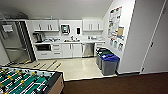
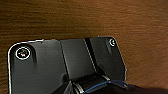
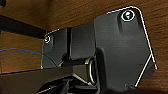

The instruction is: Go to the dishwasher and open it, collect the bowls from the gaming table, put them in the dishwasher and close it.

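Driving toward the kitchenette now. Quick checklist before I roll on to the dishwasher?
1. Dishwasher in sight: ok, steel front under the counter at the back wall.
2. Dishwasher door: shut, not yet opened.
3. Path over the pale floor: ok, looks open straight ahead.
4. Bins on the right: ok, standing beside the wall, off the direct line.
5. Foosball table at near left: cannot tell how closely the base clears its corner.
6. End effectors: cannot tell whether open or shut.
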